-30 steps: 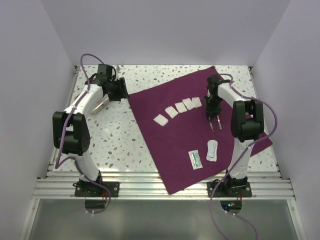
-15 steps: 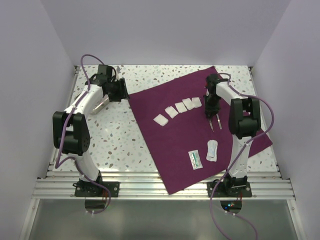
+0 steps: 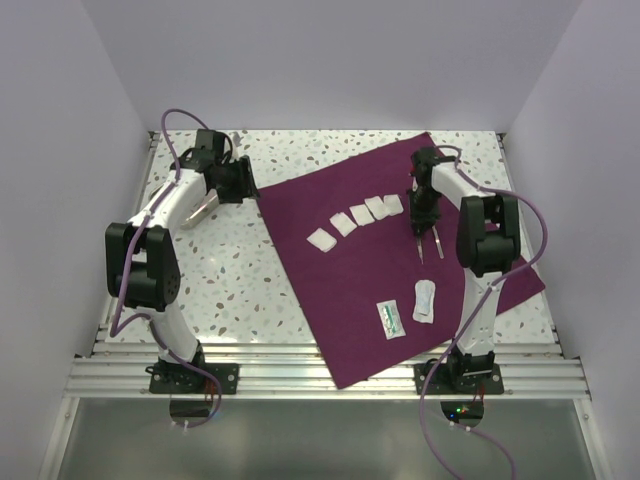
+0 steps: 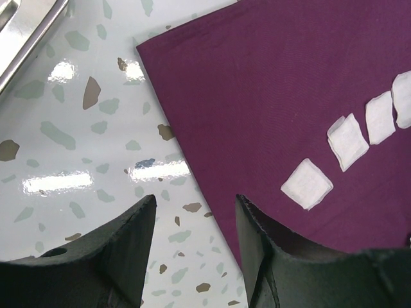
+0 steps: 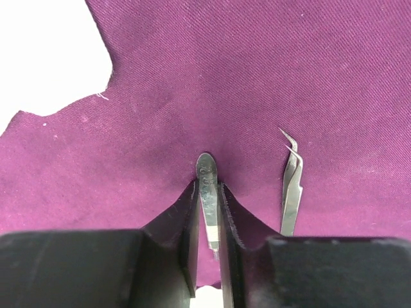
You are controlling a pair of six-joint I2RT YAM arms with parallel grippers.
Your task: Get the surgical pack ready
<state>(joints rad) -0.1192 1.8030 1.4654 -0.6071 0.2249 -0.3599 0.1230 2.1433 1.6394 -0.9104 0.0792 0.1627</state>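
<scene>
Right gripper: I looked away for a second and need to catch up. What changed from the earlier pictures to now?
The right gripper narrowed its jaws onto the flat metal instrument lying on the surgical pack, and its elbow swung slightly toward the table's middle. Unchanged: the tweezers beside it, the gauze squares, the two packets, and the left gripper, open and still.

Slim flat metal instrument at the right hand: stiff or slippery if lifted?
The slim flat metal instrument looks rigid, unlikely to flex. Its polished faces may slip in the right hand. Being flat, it shouldn't roll on the purple fabric cloth.
</scene>
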